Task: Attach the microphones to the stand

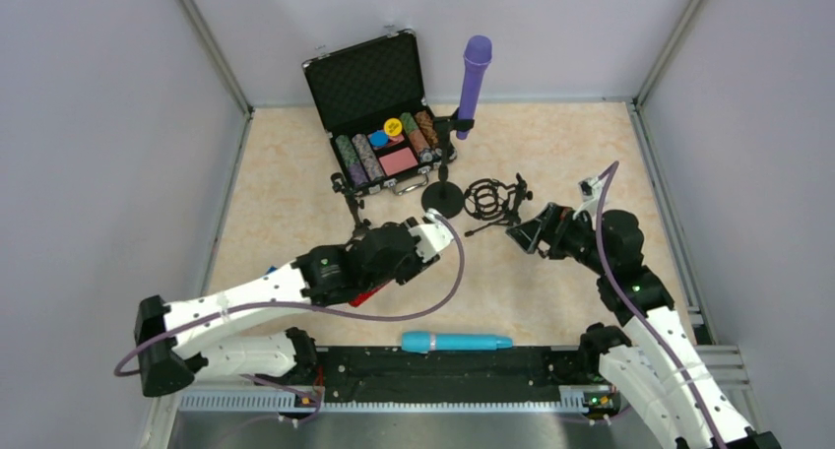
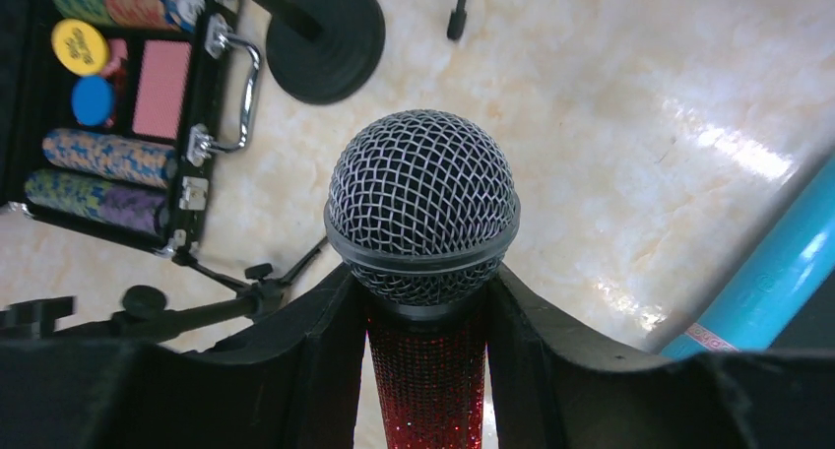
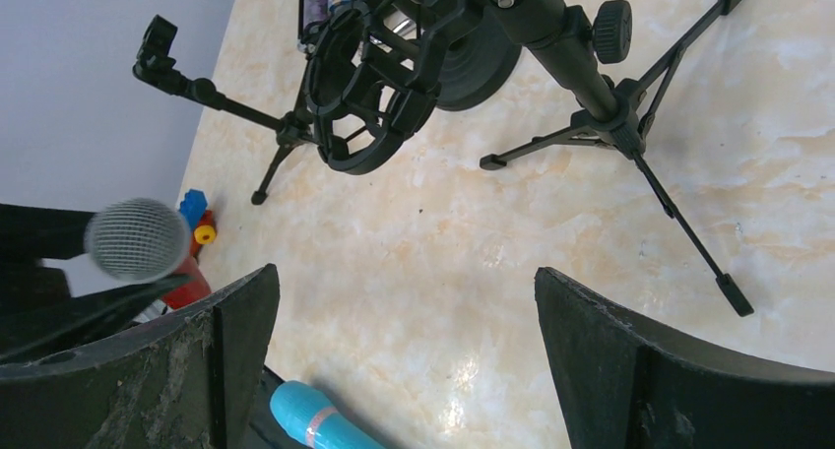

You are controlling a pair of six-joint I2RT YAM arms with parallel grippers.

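My left gripper [image 2: 421, 316] is shut on the glittery red microphone [image 2: 428, 375] just below its silver mesh head [image 2: 421, 208], above the table's middle [image 1: 425, 240]. The purple microphone [image 1: 475, 73] stands upright in the clip of the round-based stand [image 1: 443, 198]. The light blue microphone [image 1: 456, 342] lies on the table's near edge; it also shows in the right wrist view [image 3: 315, 419]. My right gripper [image 3: 406, 301] is open and empty, near the tripod stand with a shock mount [image 3: 369, 75], right of centre [image 1: 522, 234]. A small tripod stand with a clip [image 3: 212, 95] stands to the left.
An open black case of poker chips [image 1: 379, 109] stands at the back, behind the stands. Small blue and yellow toy pieces [image 3: 197, 218] lie near the left arm. Grey walls close in the table on three sides.
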